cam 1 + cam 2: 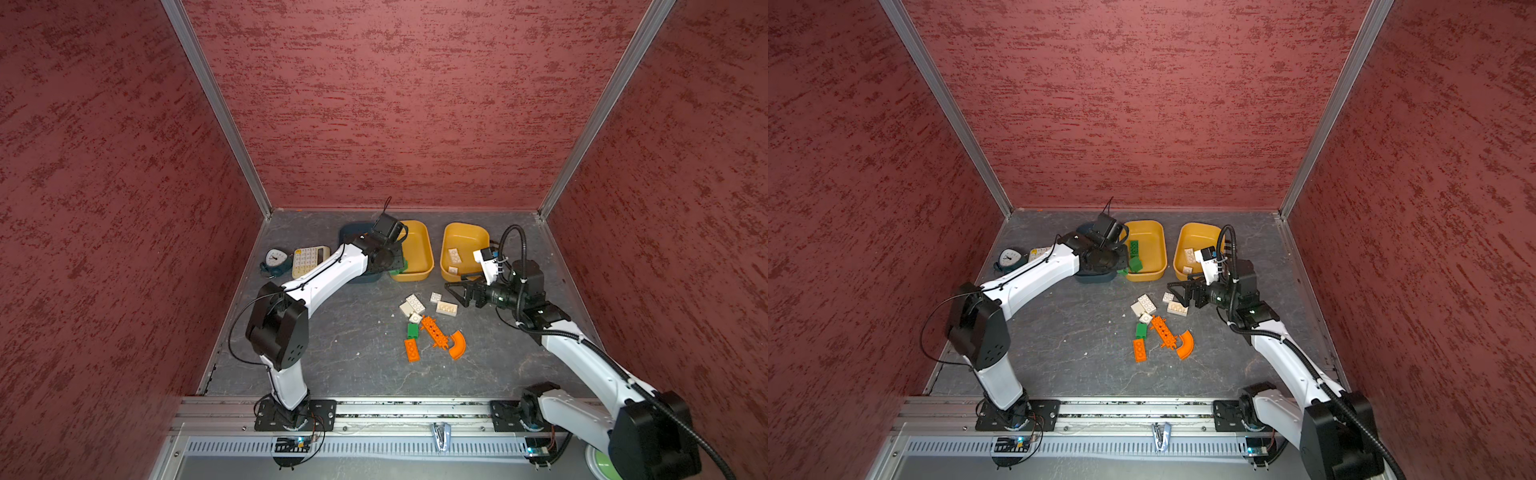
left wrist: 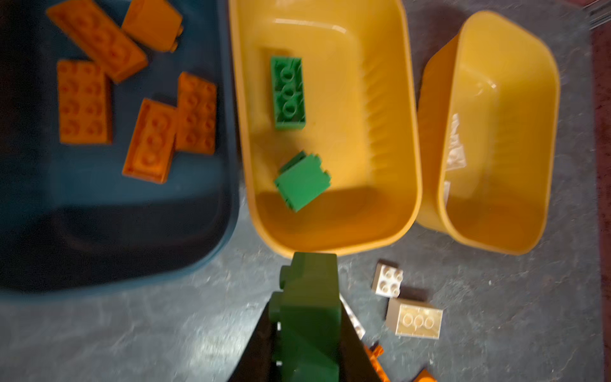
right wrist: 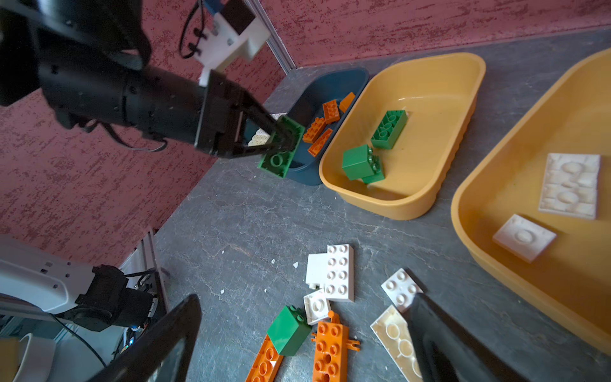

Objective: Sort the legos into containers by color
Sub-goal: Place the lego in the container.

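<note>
Your left gripper [image 3: 281,139] is clamped on a green brick [image 2: 305,314]. It pinches the brick across its studded top and hollow underside, and the brick sticks out past the fingertips. Just ahead of that hand is the near rim of the middle yellow tub [image 2: 330,246], which already holds green bricks. The held brick has not crossed the rim. Next to that tub, off to the hand's side, the teal tub [image 2: 115,258] holds orange bricks.

Your right gripper [image 1: 455,293] hangs with its jaws spread wide and nothing between them. On the table in front of its fingers lie loose white bricks [image 3: 339,273], a loose green brick [image 3: 289,330] and a long orange piece [image 3: 330,350]. Beyond that hand sits the other yellow tub [image 3: 458,211], holding white bricks.

The bricks look hard, light and smooth. They would likely slip if pinched on a corner, so take each one across two opposite sides.
</note>
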Available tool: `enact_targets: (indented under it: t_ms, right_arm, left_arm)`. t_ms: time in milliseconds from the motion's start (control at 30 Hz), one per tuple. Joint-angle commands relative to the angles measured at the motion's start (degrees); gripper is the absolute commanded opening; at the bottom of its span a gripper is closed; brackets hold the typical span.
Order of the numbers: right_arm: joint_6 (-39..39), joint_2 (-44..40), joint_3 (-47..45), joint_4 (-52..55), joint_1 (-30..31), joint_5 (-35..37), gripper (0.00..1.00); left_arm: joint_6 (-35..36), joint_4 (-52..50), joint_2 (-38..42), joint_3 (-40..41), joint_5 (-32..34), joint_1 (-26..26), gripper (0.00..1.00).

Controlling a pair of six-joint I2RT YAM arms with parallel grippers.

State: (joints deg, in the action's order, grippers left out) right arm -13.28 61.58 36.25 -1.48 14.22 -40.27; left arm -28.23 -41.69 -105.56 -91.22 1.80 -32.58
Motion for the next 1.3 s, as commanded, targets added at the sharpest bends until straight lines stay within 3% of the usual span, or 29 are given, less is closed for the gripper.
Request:
enact_targets:
  t_ms: [0,200,400,567,667,733,867,1033,1267]
  right_arm:
    - [1.43,0.89,2.87,0.00,0.35,0.04,0.99]
    - [2.53,1.91,3.74,1.68,0.37,2.18,0.99]
    - [3.58,2.91,4.67,3.87,0.33,4.57,0.99]
    - [4.82,3.70,5.69,5.90,0.37,6.26,0.99]
    - [5.10,4.29,6.12,6.89,0.42,6.54,0.99]
    - [4.95,4.58,6.17,6.90,0.53,6.43,0.99]
    - [5.40,5.68,6.86,7.83,2.35,7.81,0.99]
    - [6.66,9.18,8.59,9.24,7.84,14.63,0.98]
    - [9.26,18.39,12.93,10.56,16.81,25.32,0.92]
  left_arm:
    - [8.78,2.38,-6.08,-7.27,-5.48,1.78,0.17]
    - [11.68,3.76,-17.82,-20.27,-10.35,3.89,0.17]
    - [11.10,4.66,-26.48,-27.22,-12.33,4.89,0.21]
    - [11.35,4.71,-28.50,-29.98,-13.06,5.07,0.53]
    - [12.65,4.54,-26.41,-29.09,-13.56,5.07,0.64]
    - [13.69,5.22,-22.93,-26.02,-13.75,5.00,0.72]
    - [14.32,10.09,-12.48,-14.34,-16.51,5.53,0.78]
    - [14.31,15.97,3.01,3.79,-21.54,6.61,0.90]
    - [10.86,19.61,17.59,20.82,-30.60,10.87,1.00]
